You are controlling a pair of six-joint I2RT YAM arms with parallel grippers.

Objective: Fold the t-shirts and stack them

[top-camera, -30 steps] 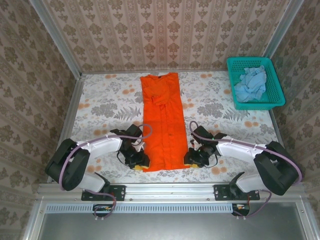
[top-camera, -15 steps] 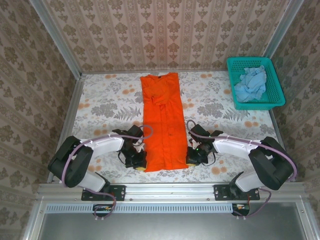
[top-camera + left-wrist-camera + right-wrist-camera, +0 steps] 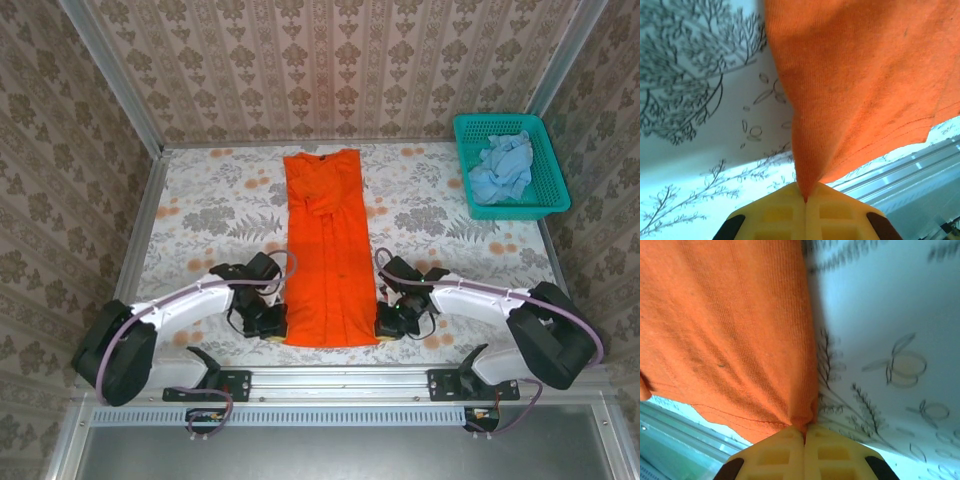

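Both arms have moved only slightly over the last second, and their jaws, apart a moment ago, are now pressed together on cloth. The left gripper (image 3: pixel 272 322) pinches the near-left corner of the orange t-shirt (image 3: pixel 325 250), and the right gripper (image 3: pixel 388 322) pinches the near-right corner. Each wrist view shows orange fabric drawn to a point between yellow fingertips (image 3: pixel 785 212), with the stitched hem hanging just beside the grip. The shirt lies as a long narrow strip down the middle of the tabletop (image 3: pixel 200 220), sides already folded in, collar toward the far edge and hem at the near edge. The pale blue t-shirt (image 3: pixel 503 165) sits crumpled in the teal basket (image 3: pixel 462 128) at the far-right corner, not yet touched. The step in hand looks like the end-to-end fold of the orange shirt — the grasp is made, the lift is not. The next move probably calls for raising both corners evenly and carrying the hem toward the collar — keeping the two arms level so the strip does not twist or slip out.
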